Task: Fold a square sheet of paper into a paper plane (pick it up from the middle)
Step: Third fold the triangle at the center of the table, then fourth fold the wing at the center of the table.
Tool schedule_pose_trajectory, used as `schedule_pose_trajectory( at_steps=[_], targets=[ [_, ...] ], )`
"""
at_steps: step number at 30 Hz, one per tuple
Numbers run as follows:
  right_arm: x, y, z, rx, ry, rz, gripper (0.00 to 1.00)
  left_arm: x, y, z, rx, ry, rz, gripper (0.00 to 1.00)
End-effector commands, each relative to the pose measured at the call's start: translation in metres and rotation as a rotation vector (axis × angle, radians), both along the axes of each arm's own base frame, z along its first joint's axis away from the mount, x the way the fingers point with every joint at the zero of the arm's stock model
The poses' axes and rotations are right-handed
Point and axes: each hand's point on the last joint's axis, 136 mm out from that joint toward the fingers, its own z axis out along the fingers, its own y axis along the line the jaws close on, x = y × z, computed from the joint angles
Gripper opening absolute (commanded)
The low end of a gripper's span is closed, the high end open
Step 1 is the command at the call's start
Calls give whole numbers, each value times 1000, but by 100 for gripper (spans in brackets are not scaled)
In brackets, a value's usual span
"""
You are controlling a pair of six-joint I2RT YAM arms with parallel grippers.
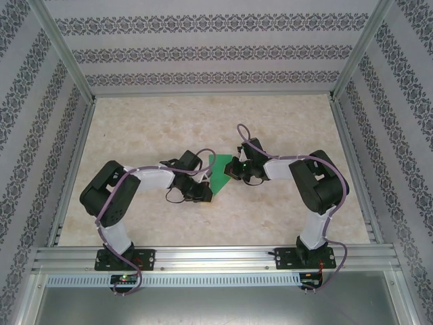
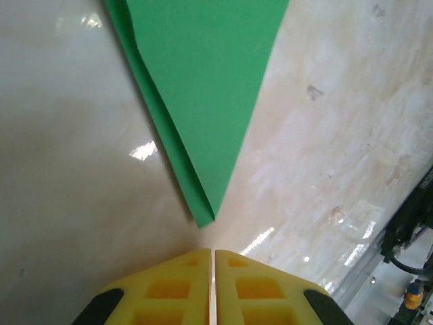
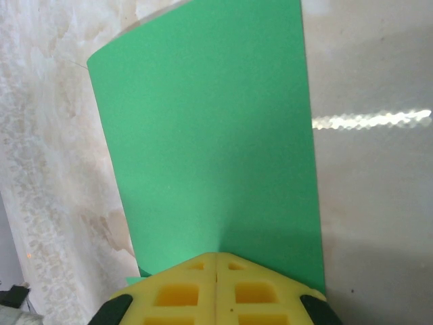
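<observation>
**Left gripper (image 2: 213,254) shut at the nose, right gripper (image 3: 216,257) shut over the tail**

The left gripper has its yellow fingers pressed together with nothing between them. From its wrist camera the closed tip sits just short of the sharp point of the bright green paper wedge (image 2: 203,88), a thin sheet already folded into a long narrow triangle. A doubled edge runs down the wedge's left flank. The point aims at 6 o'clock, straight at the fingers, and a sliver of the pale marbled desk (image 2: 325,135) shows between them.

The right gripper is likewise closed and empty-jawed. Its tip overlaps the near edge of the wedge's broad end, which spreads away toward 12 o'clock in its wrist view. Whether it bears down on the paper or hangs just above it cannot be told.

From above, the wedge (image 1: 220,170) lies flat mid-desk between the arms. The left gripper (image 1: 205,193) is at its 7 o'clock and the right gripper (image 1: 232,172) at its 3 o'clock.

Closed fingers make a blunt tool, so my reading is that the right one pins the tail while the left is lined up on the nose to run along a crease or lift the layer for the next fold.
</observation>
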Motion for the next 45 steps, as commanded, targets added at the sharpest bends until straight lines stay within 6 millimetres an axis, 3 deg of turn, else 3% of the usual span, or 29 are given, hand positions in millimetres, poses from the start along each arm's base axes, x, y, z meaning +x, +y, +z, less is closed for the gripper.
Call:
schedule_pose_trajectory(
  at_steps=[1,5,7,13,16,22,31,40,45],
  targets=[
    [1,-1,4,-6,-5,10,7,15,-3,38,-57,-82,25,12],
    [9,4,44,23,-91,19,12,50,-1,69,-43,-220,99,12],
    [10,-2,56,6,-115,9,16,67,0,75,-33,-262,134,12],
    [3,-29,60,-48,-126,-40,24,93,-14,61,-22,-237,132,12],
    [-5,-36,54,-54,-110,-50,31,94,-19,54,-40,-217,123,13],
    [-15,-28,41,-8,-76,-22,34,91,-13,36,10,-200,120,13],
    [-16,-12,29,30,-42,14,36,95,-6,14,77,-192,131,12],
    [-23,-7,20,35,-20,36,39,94,-4,4,100,-178,122,12],
    [-18,3,26,62,-39,62,39,91,-4,-4,109,-158,111,12]
  ],
)
